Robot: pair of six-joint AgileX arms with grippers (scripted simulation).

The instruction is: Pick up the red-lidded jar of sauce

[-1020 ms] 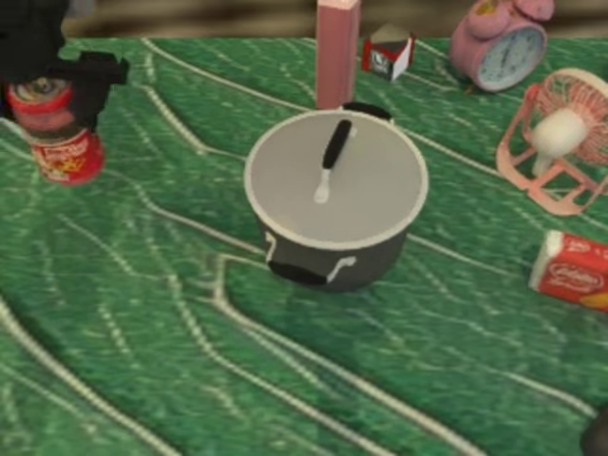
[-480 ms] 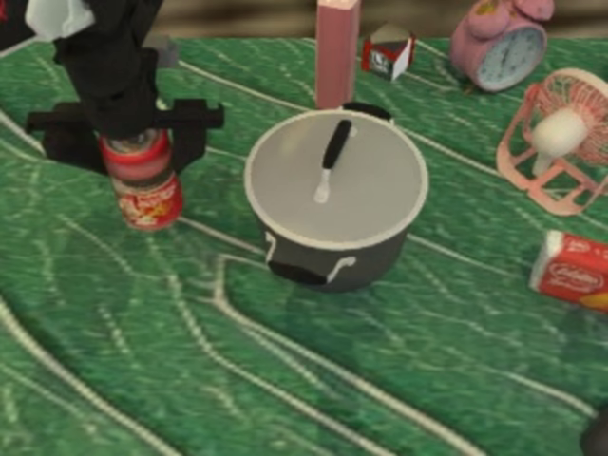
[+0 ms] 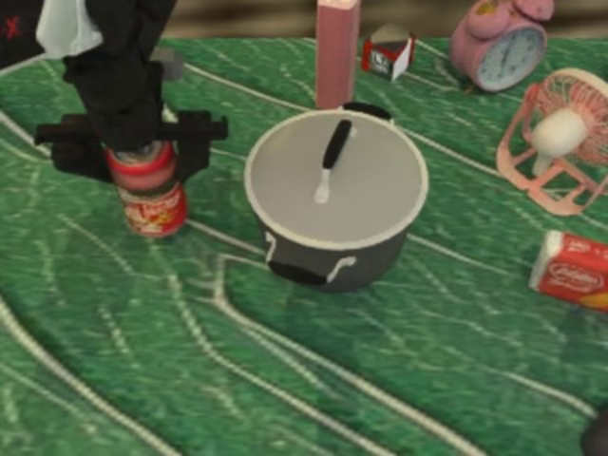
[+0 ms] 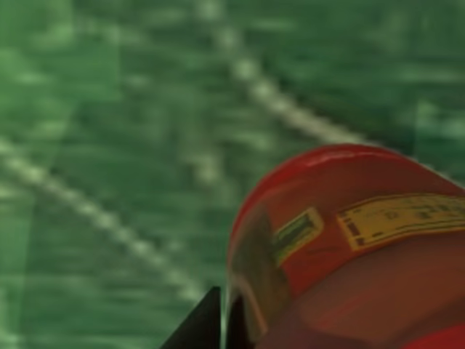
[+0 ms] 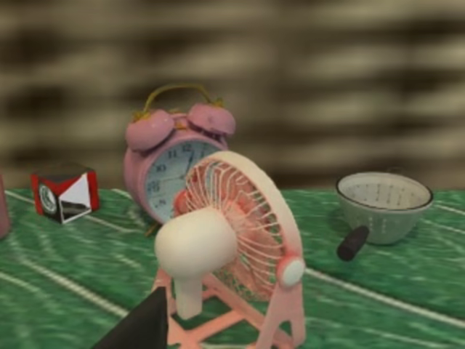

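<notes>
The red-lidded jar of sauce (image 3: 150, 198) is at the left of the table, left of the pot, with its red lid and red-and-white label showing. My left gripper (image 3: 141, 158) comes down from above and is shut on the jar's lid end. In the left wrist view the jar (image 4: 349, 247) is close up at the lower right, with one dark finger (image 4: 200, 327) against its side and green cloth behind it. Whether the jar's base touches the cloth cannot be told. My right gripper (image 3: 598, 439) is parked at the front right corner, open and holding nothing.
A grey pot (image 3: 332, 195) with a lid stands mid-table. Behind it are a tall pink carton (image 3: 337, 47) and a small red-and-white box (image 3: 388, 52). A pink alarm clock (image 3: 499, 43), a pink fan (image 3: 560, 142) and a red-and-white packet (image 3: 575, 271) are on the right. A colander (image 5: 383, 203) stands farther off.
My left gripper has carried the jar from the far left edge rightward toward the pot, then settled slightly lower. The right arm has not moved.
</notes>
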